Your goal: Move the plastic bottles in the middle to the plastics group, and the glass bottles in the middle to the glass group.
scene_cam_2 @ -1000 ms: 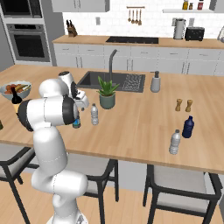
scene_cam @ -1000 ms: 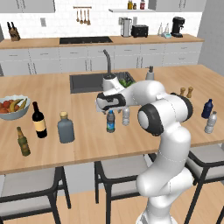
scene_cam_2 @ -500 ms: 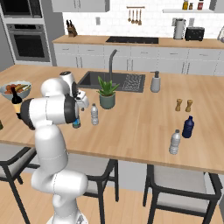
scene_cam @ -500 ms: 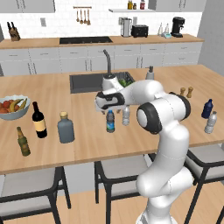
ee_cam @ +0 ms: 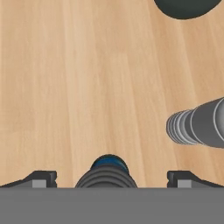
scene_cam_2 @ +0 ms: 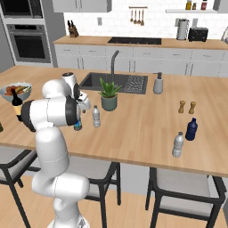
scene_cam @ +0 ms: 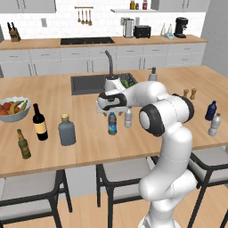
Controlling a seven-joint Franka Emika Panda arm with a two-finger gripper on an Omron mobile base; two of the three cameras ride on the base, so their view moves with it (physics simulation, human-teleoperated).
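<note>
The clear water bottle with blue label stands on the island counter, and its body shows at the bottom middle of the hand view. My gripper hangs just above it, open, with one fingertip on each side of the bottle. The pale water bottle stands close beside it. To the left are the squat grey-blue glass bottle, the wine bottle and the beer bottle. At the far right stand the dark-blue bottle and the silvery bottle.
A potted plant stands right behind the two water bottles, by the sink. A fruit bowl sits at the far left. Pepper and salt shakers and a soap dispenser stand toward the right. Stools line the near counter edge.
The arm's elbow has swung a little to the left in the left base view. The hand has stayed over the blue-label bottle, and the bottles have not moved.
</note>
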